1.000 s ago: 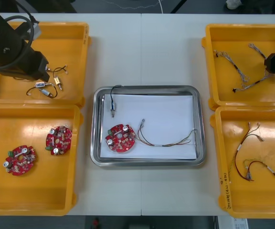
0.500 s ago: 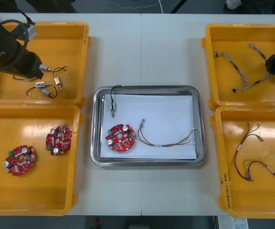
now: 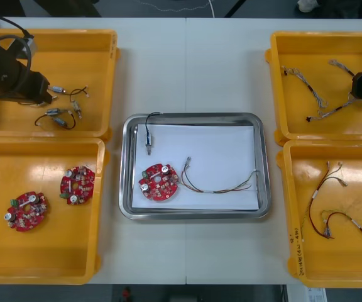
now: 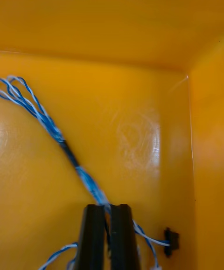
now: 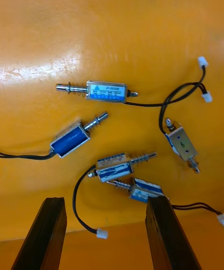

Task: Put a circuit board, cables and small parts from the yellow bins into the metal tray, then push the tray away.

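left wrist view: the left tool (image 5: pixel 106 202) hangs open over several small metal parts (image 5: pixel 106 93) lying loose on the floor of the far left yellow bin (image 3: pixel 96 44). right wrist view: the right tool (image 4: pixel 108 207) is closed, seemingly pinching the twisted blue and white cable (image 4: pixel 51 128) in the far right bin (image 3: pixel 307 47). on the counter (image 3: pixel 187 63), the metal tray (image 3: pixel 193 116) between the bins holds a red circuit board (image 3: pixel 159 182), a thin cable (image 3: pixel 222 187) and one small part (image 3: pixel 148 146).
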`<state>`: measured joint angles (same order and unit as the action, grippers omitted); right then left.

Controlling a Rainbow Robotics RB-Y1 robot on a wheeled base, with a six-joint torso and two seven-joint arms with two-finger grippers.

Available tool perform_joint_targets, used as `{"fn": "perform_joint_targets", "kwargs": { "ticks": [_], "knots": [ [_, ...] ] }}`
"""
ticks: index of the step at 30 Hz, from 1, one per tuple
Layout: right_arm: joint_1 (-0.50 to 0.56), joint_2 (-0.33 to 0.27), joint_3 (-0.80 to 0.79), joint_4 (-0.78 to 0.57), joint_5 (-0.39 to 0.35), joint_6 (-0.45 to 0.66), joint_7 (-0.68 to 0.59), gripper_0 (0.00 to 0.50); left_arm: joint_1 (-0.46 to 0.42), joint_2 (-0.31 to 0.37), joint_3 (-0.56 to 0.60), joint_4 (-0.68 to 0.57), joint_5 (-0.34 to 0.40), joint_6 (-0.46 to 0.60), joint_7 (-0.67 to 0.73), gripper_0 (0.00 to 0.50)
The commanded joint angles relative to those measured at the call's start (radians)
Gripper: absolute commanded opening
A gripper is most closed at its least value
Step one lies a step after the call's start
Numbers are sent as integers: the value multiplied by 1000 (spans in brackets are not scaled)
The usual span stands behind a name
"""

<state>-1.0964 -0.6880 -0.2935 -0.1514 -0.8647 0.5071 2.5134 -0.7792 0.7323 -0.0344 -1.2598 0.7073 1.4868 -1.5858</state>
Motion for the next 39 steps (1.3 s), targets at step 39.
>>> {"fn": "perform_joint_targets", "kwargs": {
  "ticks": [39],
  "knots": [
    [-23,-1,51,-438,339,574,-286,0,-120,-50,-64,301,-40,-287,-241,500]
  ]
}}
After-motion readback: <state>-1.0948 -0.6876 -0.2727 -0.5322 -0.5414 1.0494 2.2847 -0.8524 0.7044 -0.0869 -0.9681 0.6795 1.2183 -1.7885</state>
